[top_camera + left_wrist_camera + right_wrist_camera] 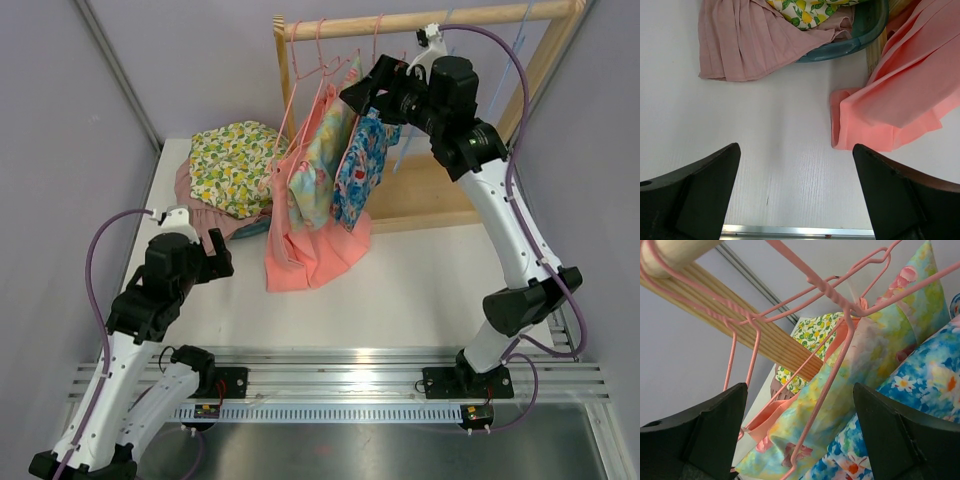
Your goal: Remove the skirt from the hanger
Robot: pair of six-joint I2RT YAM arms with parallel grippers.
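- Probably the target, the blue floral skirt (358, 172) hangs among the pink hangers (826, 286) on the wooden rail (450, 17): light, limp, likely slippery; pinch its waistband near the hanger.
- Right tool (368, 92) gapes wide, empty, just above it.
- Left tool (795, 195) wide, empty, over the bench (780, 140).

**Layout: rack, basket, arms**

Rack (420, 200) stands at the far end of the table (430, 290), its rail (450, 18) across the top. Hangers (322, 62) sit on the rail's left half, with three skirts side by side below. The leftmost skirt (312, 250) reaches down onto the table. Basket (862, 40) is left of the rack, with a clothes pile (232, 165) in it. Left gripper (215, 252) is in front of the basket. Right gripper (362, 98) is up at the hangers, above the rightmost skirt (360, 175).
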